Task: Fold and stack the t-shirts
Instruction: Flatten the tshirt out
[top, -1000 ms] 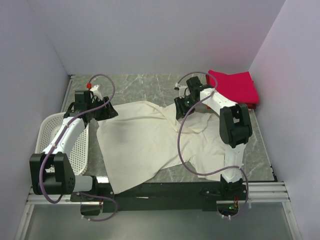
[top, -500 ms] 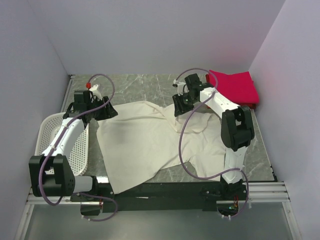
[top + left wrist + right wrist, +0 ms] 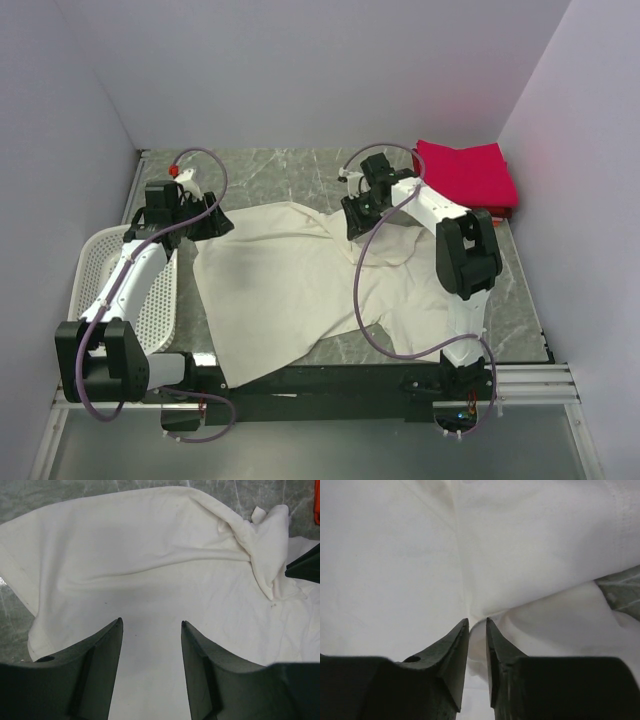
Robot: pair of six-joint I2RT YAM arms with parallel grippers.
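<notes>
The large cream-white t-shirt [image 3: 290,290] lies spread and rumpled on the marble table, and it fills the left wrist view [image 3: 150,565] and the right wrist view [image 3: 395,555]. My left gripper [image 3: 213,224] is open and empty, with its jaws [image 3: 151,624] apart well above the shirt's far left part. My right gripper [image 3: 353,222] is closing on a raised fold of the cream shirt [image 3: 477,622] near its far middle. A folded crimson-pink t-shirt [image 3: 466,172] lies at the back right, with an orange-red edge [image 3: 503,211] showing under it.
The white perforated basket [image 3: 100,268] stands at the left edge, under my left arm. The shirt's near hem hangs over the black front rail [image 3: 330,380]. Walls close in the back and both sides. My right gripper's tip shows in the left wrist view [image 3: 304,567].
My right gripper has moved a little to the left. My left arm has shifted only slightly.
</notes>
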